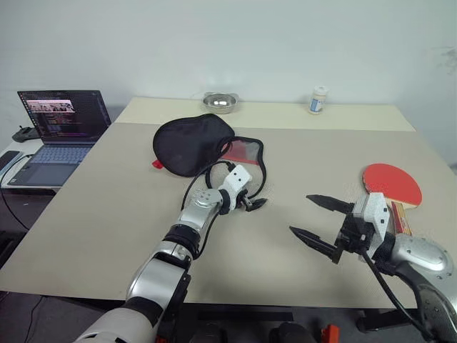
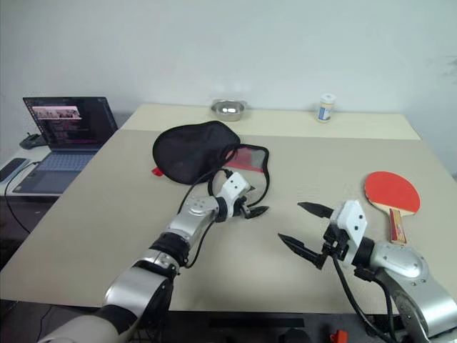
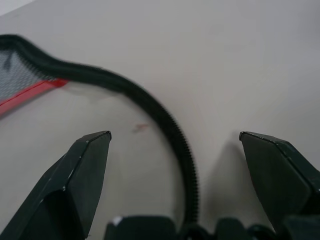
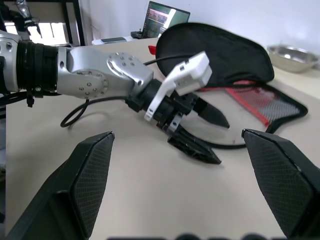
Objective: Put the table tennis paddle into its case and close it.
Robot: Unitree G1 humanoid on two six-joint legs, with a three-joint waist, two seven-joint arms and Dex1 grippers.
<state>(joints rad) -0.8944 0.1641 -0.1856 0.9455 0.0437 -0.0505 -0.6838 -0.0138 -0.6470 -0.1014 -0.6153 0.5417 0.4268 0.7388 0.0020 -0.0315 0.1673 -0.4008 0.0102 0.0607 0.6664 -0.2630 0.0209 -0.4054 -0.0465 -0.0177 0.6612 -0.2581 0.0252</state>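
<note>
The case (image 1: 203, 146) lies unzipped in the middle of the bench (image 1: 107, 214). The left hand (image 1: 251, 202), released, is over its zipper rim. The paddle (image 1: 393, 187) lies well apart, behind the released right hand (image 1: 323, 221).

Beige table (image 1: 107, 214) against a white wall (image 1: 250, 43) (plain, bare).

Case (image 1: 194, 143) black, red mesh panel; paddle (image 1: 391, 183) red face; table (image 1: 107, 207) beige.
</note>
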